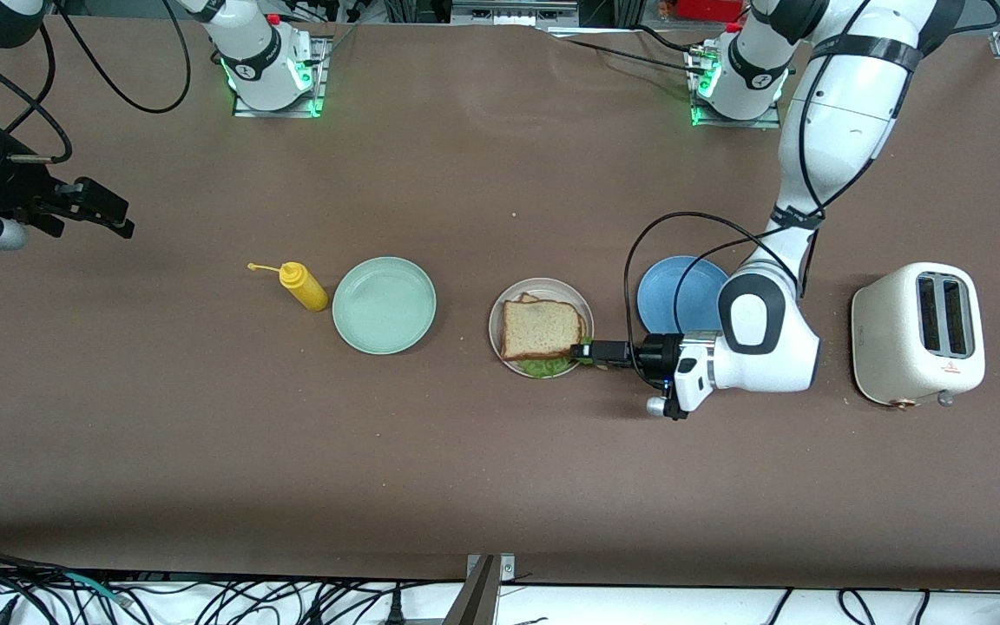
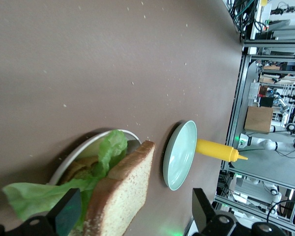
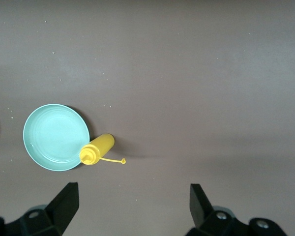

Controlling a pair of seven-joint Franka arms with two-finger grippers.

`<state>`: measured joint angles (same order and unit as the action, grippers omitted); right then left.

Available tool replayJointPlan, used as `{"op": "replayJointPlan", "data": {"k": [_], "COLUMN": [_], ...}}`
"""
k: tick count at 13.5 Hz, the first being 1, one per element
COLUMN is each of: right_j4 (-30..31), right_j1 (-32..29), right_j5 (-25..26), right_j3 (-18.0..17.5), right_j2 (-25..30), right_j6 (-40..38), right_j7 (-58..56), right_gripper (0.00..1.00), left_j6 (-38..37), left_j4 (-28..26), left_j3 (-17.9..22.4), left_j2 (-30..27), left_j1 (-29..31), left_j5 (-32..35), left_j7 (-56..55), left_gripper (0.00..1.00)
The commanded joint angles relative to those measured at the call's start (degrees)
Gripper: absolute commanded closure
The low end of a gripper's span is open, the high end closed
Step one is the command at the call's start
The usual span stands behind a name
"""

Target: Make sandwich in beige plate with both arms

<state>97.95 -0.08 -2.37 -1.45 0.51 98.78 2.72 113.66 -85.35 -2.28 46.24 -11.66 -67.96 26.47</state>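
1. My right gripper [image 1: 122,227] waits up at the right arm's end of the surface [image 1: 465,486], over bare brown cloth. Its fingers [image 3: 64,204] stand wide apart and hold nothing.
2. The yellow mustard bottle [image 1: 304,286] lies on its side, just beside the mint green plate [image 1: 384,305], which is empty. If my right arm swings in low, it could knock the bottle against that plate.
3. The sandwich [image 1: 540,330] sits in the beige plate [image 1: 500,304]: a toasted bread slice on top, green lettuce [image 1: 545,368] poking out at the plate's rim nearer the front camera, and another slice underneath.
4. My left gripper [image 1: 582,351] is low at the sandwich's edge, on the side toward the left arm's end. Its fingers [image 2: 69,214] are spread wide, one on either side of the top slice, and grip nothing.
5. Risk, as I judge it: a finger looks very close to the lettuce and the crust, so pulling out carelessly could drag the leaf or slide the top slice askew. The slice seems to sit near the plate's centre. I would lift straight clear.
6. The blue plate [image 1: 669,295] is partly hidden by my left arm; what shows of it is empty.
7. The cream toaster [image 1: 917,334] stands nearest the left arm's end, both slots empty as far as I can see.
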Motion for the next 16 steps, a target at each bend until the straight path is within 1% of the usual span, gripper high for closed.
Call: {"op": "replayJointPlan", "data": {"k": [1,3,4,7,11,13,16], "right_j4": [-1.6,-1.7,-2.5,-3.2,-3.2,-3.3,-3.2], "right_j1": [-0.8,-0.7,-0.7,-0.7,-0.7,-0.7,-0.7], "right_j5": [-0.4,-0.2,0.0,-0.1,0.0,0.2,0.2], "right_j3": [-0.6,-0.7,-0.7,-0.8,-0.7,-0.7,-0.7], "right_j2": [-0.9,-0.9,-1.2,-1.7,-1.7,-1.7,-1.0], "right_j6": [-0.3,-0.3,-0.4,-0.4,-0.5,-0.6,-1.3], "right_j7": [-0.7,-1.0,-1.0,-1.0,-1.0,-1.0,-1.1], "right_gripper": [0.0,0.0,0.0,0.0,0.0,0.0,0.0], "left_j6": [0.0,-0.1,-0.1,-0.2,-0.9,-2.5,-3.8], "left_j4": [0.4,0.4,0.4,0.4,0.4,0.4,0.2], "left_j3": [1.3,3.5,4.5,6.5,9.0,9.7,11.1], "left_j2": [-0.3,-0.9,-1.8,-4.5,-7.8,-9.5,-11.3], "left_j1": [0.8,0.8,0.8,0.9,1.0,1.0,1.1], "left_j5": [-1.3,-0.3,2.0,12.1,26.5,34.3,42.8], "left_j7": [0.7,0.5,0.2,-4.9,-7.7,-9.8,-11.2], "left_gripper": [0.01,0.01,0.0,0.01,0.01,0.0,0.01]}}
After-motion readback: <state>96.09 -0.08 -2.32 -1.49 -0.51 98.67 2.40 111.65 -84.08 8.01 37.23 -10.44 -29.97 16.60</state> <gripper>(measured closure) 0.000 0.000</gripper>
